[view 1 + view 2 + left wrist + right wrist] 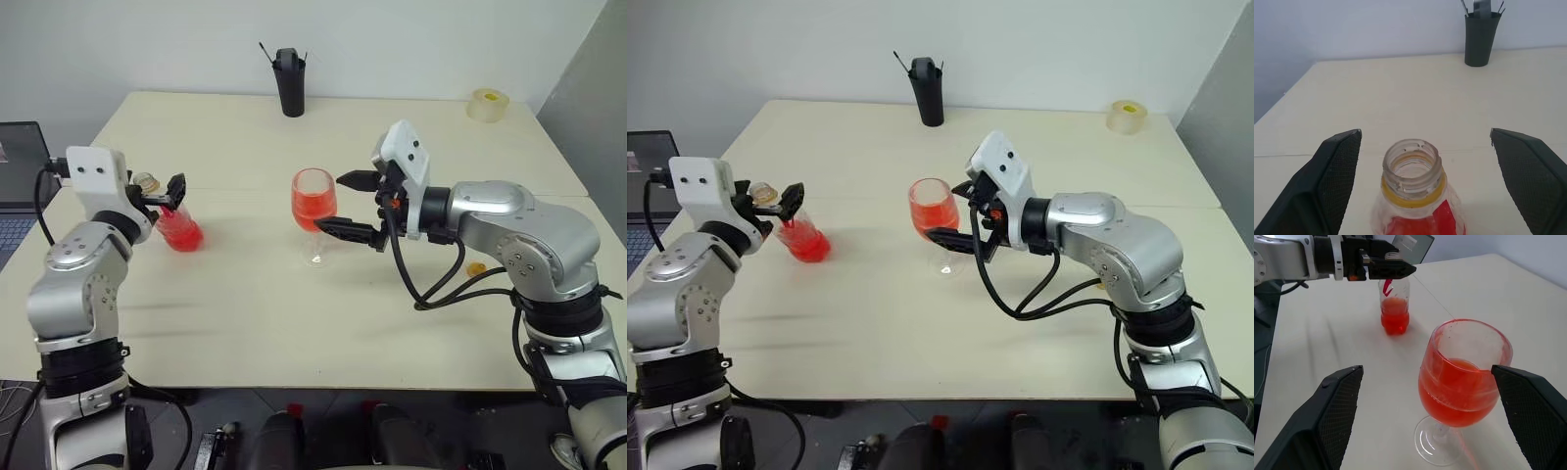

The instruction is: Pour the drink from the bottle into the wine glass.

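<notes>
The bottle (179,231) stands upright on the left of the table, uncapped, with the red drink (1395,322) filling its lower part. My left gripper (1424,133) is open at the level of the bottle's neck (1411,171), one finger on each side and neither touching it. The wine glass (313,201) stands at the table's middle, its bowl about half full of red drink (1459,396). My right gripper (1426,369) is open around the bowl, with a wide gap only between the left finger and the glass.
A tall black cup (290,83) holding sticks stands at the back middle. A roll of tape (488,104) lies at the back right. A small orange round piece (476,268) sits under my right arm. A laptop (15,176) lies beyond the table's left edge.
</notes>
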